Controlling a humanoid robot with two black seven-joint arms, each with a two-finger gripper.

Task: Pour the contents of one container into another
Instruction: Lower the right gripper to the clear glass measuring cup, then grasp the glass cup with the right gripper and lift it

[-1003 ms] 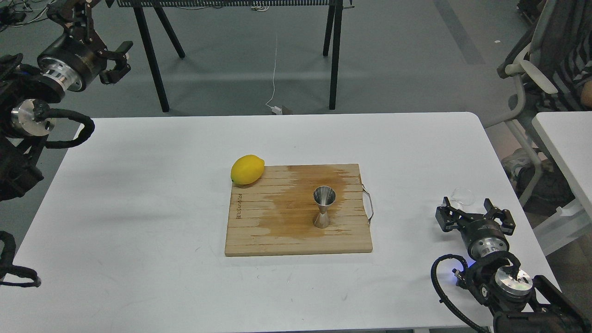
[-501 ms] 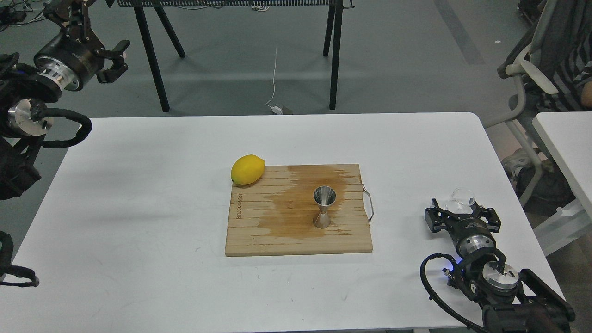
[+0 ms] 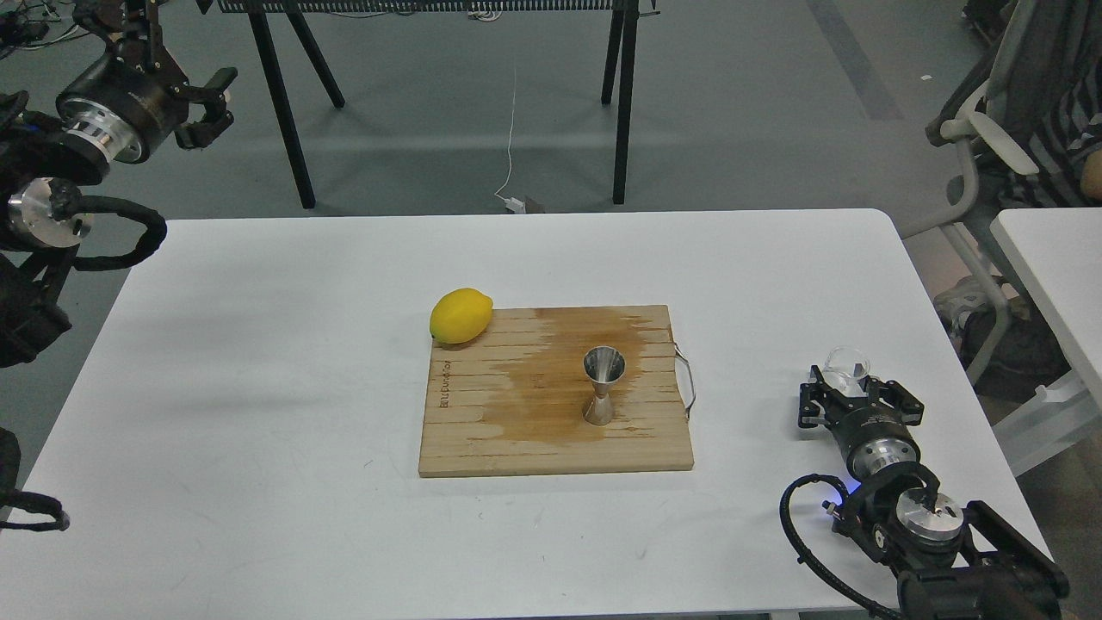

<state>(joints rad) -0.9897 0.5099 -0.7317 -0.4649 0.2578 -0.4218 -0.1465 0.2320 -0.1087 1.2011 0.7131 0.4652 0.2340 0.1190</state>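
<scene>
The tiny clear cup [image 3: 845, 365] sits near the table's right edge, between the fingers of my right gripper [image 3: 851, 384], which is shut on it. The steel hourglass jigger [image 3: 603, 384] stands upright on the wooden cutting board [image 3: 482, 439], well to the left of that gripper. My left gripper [image 3: 207, 105] hangs open and holds nothing, high beyond the table's far left corner and far from both containers.
A yellow lemon [image 3: 461, 315] rests at the board's far left corner. The board shows a dark wet stain [image 3: 551, 379] and a metal handle [image 3: 686, 383] on its right side. A second table [image 3: 1050, 275] and a chair [image 3: 990, 129] stand to the right.
My right gripper slid left and forward around the clear cup and narrowed onto it; the cup shifted slightly left. My left arm drifted a little up and to the left.
</scene>
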